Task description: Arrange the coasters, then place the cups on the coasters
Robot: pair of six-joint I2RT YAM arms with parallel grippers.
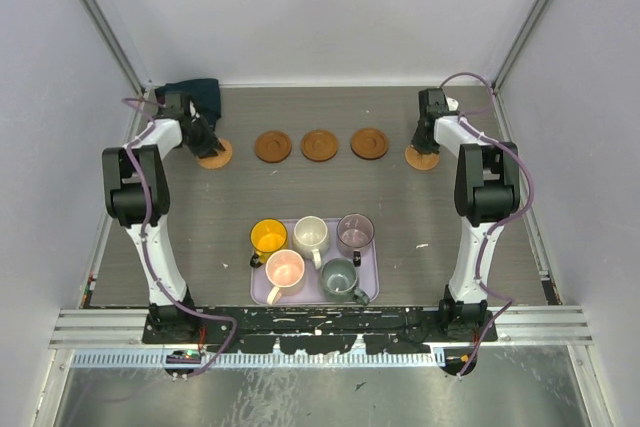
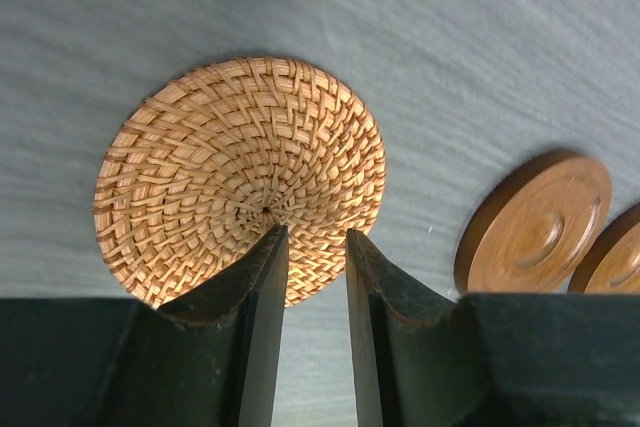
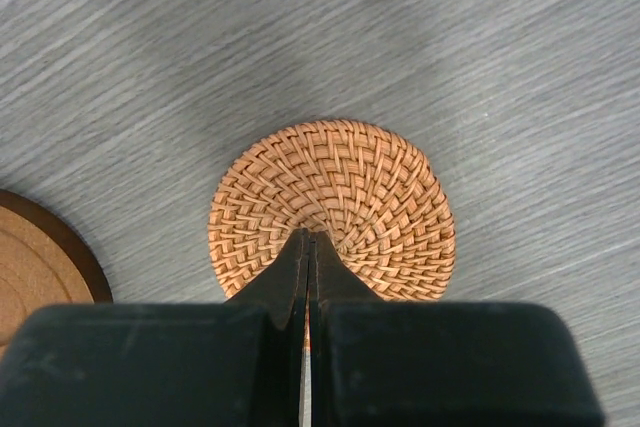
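Five coasters lie in a row across the far table: a woven tan one [image 1: 215, 154] at the left, three brown wooden ones [image 1: 273, 146] [image 1: 320, 144] [image 1: 369, 143], and a woven tan one [image 1: 422, 158] at the right. My left gripper [image 2: 308, 234] hovers over the middle of the left woven coaster [image 2: 230, 162], open by a narrow gap with nothing in it. My right gripper [image 3: 311, 234] is shut, its tips at the centre of the right woven coaster [image 3: 345, 192]. Five cups stand on a lilac tray: yellow [image 1: 268, 237], cream [image 1: 311, 236], purple-grey [image 1: 355, 232], pink [image 1: 285, 270], grey-green [image 1: 339, 277].
The lilac tray [image 1: 368, 267] sits near the table's front between the two arm bases. A dark blue object [image 1: 200, 95] lies at the back left corner, just behind the left gripper. White walls close in the table at the back and both sides.
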